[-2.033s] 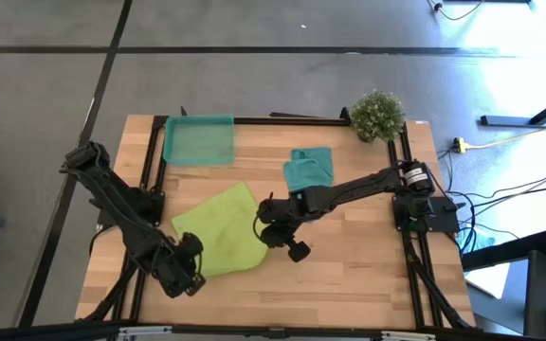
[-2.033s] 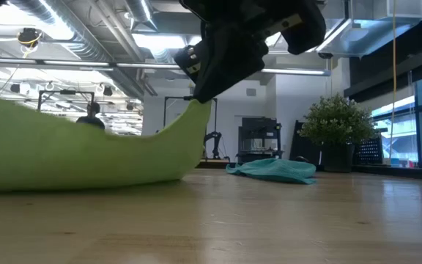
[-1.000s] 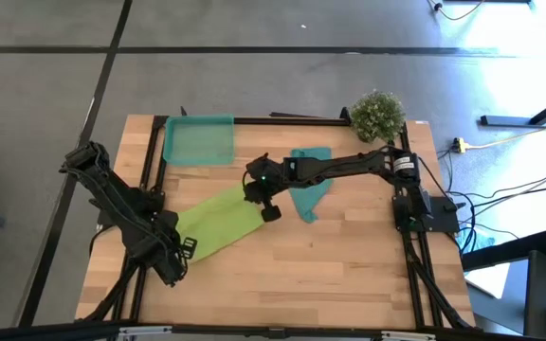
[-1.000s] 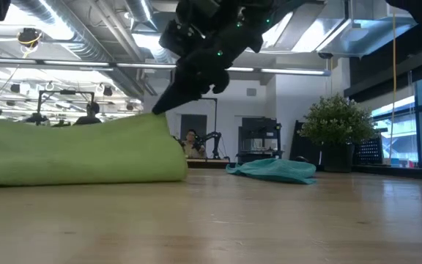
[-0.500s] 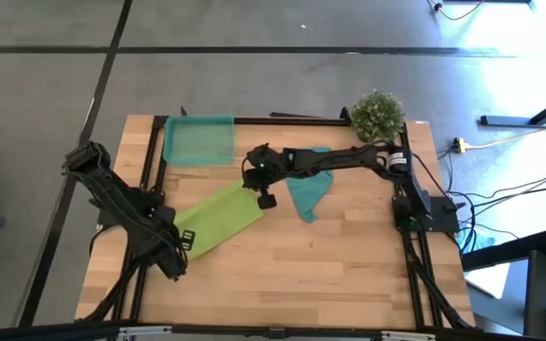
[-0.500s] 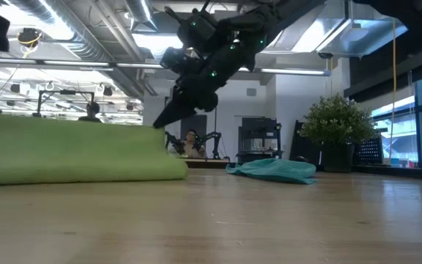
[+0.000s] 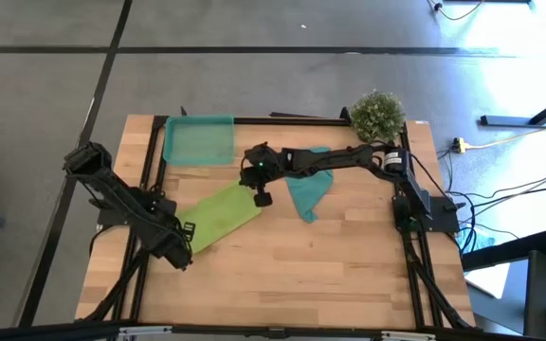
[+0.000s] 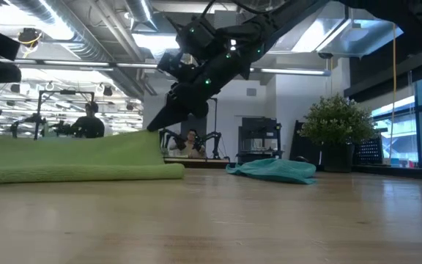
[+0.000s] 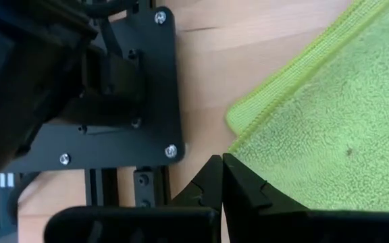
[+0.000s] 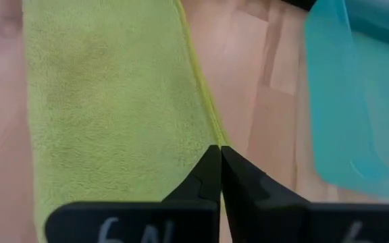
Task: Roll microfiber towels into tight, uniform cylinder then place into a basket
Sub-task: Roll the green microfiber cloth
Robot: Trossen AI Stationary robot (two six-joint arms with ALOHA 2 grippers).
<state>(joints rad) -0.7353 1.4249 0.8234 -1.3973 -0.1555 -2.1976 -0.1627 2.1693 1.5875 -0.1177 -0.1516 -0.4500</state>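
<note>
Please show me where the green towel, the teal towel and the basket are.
green towel (image 7: pixel 218 214), high view, middle of the folded cloth.
teal towel (image 7: pixel 306 194), high view, its bare lower part.
basket (image 7: pixel 198 140), high view, its floor.

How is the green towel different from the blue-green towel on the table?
The lime-green towel is bigger than the teal towel. The lime-green towel lies folded into a flat, smooth strip; the teal towel is crumpled in a heap. Both grippers pinch the lime-green towel's ends; nothing holds the teal towel. Both are soft cloths lying on the wooden table.

Bare wood (image 7: pixel 349 256) beside green towel (image 7: pixel 218 214)
</note>
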